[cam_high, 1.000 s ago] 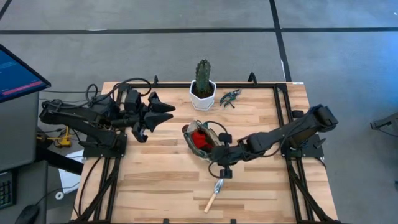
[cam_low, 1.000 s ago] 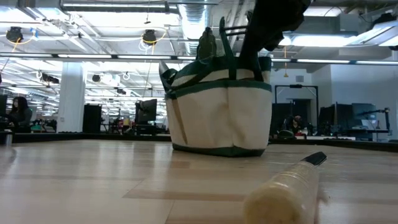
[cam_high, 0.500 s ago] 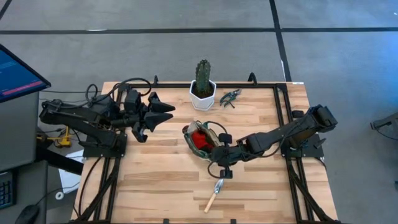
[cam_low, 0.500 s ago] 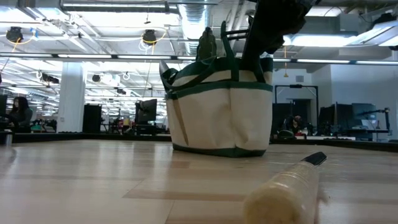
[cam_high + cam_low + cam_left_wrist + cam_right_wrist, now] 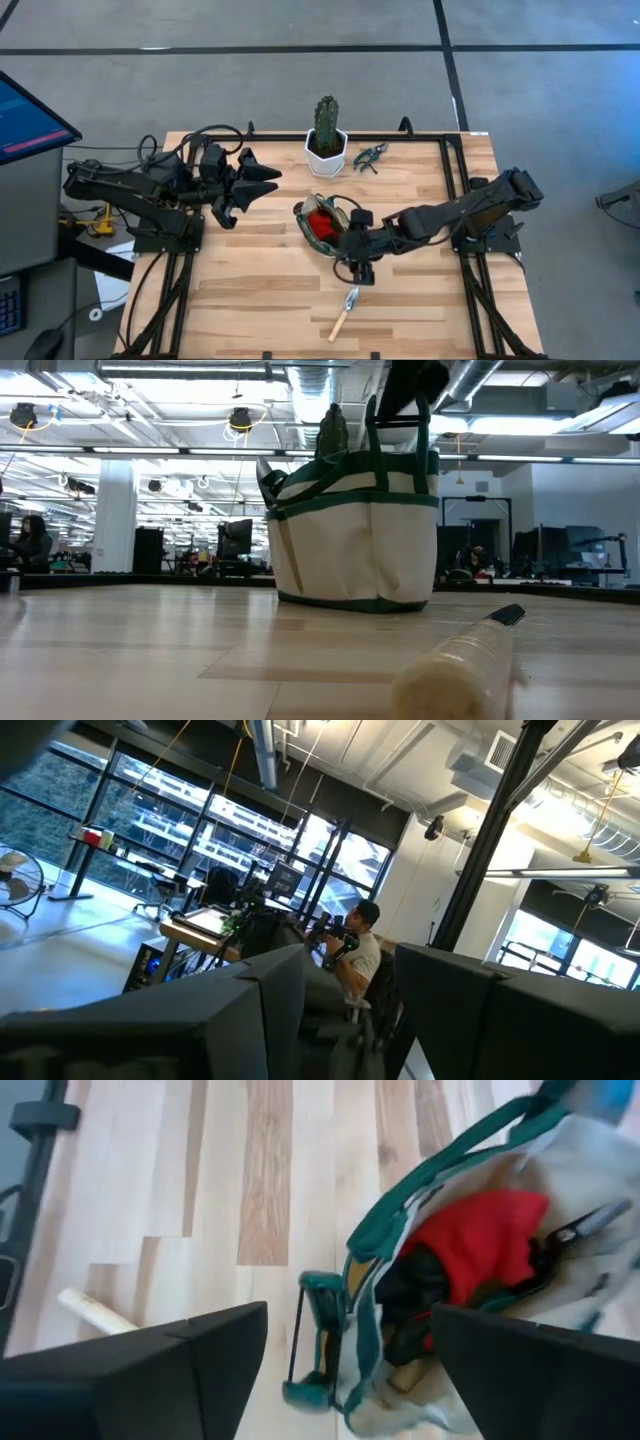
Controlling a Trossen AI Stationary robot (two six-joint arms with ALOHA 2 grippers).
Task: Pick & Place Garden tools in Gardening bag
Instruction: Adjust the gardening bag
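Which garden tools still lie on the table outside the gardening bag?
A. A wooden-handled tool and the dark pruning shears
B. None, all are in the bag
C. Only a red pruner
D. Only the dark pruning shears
A: in the high view the wooden-handled tool lies on the table near its front edge, and the dark pruning shears lie beside the cactus pot, both outside the gardening bag.

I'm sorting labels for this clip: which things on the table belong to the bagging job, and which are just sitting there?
Job:
gardening bag, holding a red piece
wooden-handled tool on the table
dark shears near the far edge
right gripper, open beside the bag

Lying about:
cactus in its white pot
left gripper, parked
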